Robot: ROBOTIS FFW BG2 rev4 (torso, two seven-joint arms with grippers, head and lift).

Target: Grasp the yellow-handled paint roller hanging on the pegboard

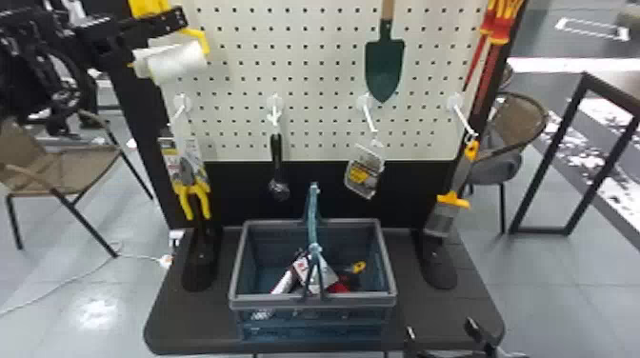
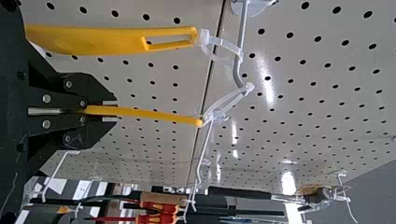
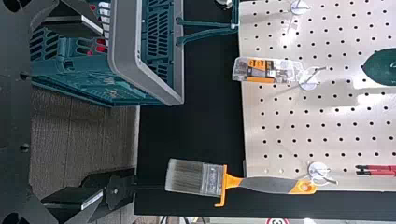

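My left gripper is at the upper left of the pegboard, with white roller covers just below it. In the left wrist view, my left gripper is shut on a thin yellow handle, seen edge-on. A clear tie links that handle's end to a white hook. Beside it, apart from the fingers, hangs another yellow handle. At the head view's bottom right is my right gripper. Its wrist view shows the right gripper open, nothing between its fingers.
A grey-and-teal basket holding several items stands on the black base. Pliers, a black-handled tool, a carded item and a paintbrush hang in a lower row. A green trowel hangs higher.
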